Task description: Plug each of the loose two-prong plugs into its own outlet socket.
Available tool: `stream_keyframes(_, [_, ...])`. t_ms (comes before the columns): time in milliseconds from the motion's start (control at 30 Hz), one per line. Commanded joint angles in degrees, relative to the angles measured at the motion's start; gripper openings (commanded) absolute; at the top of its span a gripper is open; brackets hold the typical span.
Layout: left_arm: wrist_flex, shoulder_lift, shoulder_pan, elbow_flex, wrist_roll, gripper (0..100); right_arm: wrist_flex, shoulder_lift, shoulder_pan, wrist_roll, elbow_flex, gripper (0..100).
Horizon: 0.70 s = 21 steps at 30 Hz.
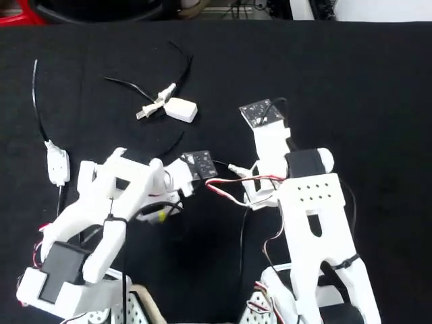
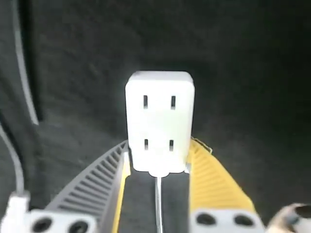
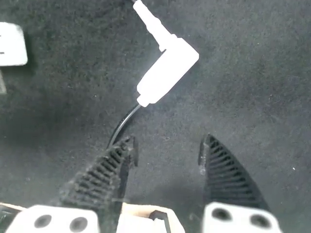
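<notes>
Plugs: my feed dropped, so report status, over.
Left gripper shut on socket. Right gripper open, plug already in a socket ahead of it, untouched. Nothing blocking that plug.

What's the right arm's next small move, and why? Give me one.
Probably ease the right gripper forward until its open jaws straddle the white plug, which lies on the cloth just ahead of them, ungripped. The left gripper holds the outlet socket.

Left end effector (image 2: 159, 154) clamped closed, right end effector (image 3: 167, 145) spread apart
</notes>
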Motion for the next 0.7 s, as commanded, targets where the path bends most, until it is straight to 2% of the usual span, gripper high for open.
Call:
stream_keyframes(0, [4.04,-2.20,0.66,-1.89,4.04,4,-0.53,0.13,-0.35,2.46,-0.31,21.2])
stream_keyframes(233, [8.88,-13.98,0.31,-1.80,14.24,26,-2.55,0.13,-0.44,4.13,-0.31,21.5])
stream_keyframes(433, [21.10,-33.49,-2.24,-2.15,21.54,26,-7.30,0.22,-0.70,3.52,-0.66,21.5])
stream_keyframes(533, [24.88,-46.51,-10.42,-2.07,21.80,26,-11.43,0.22,-1.58,-0.18,-0.66,21.5])
stream_keyframes(667, [24.44,-59.69,-26.95,1.71,19.96,26,-15.91,1.19,-8.88,-3.69,-0.84,21.3])
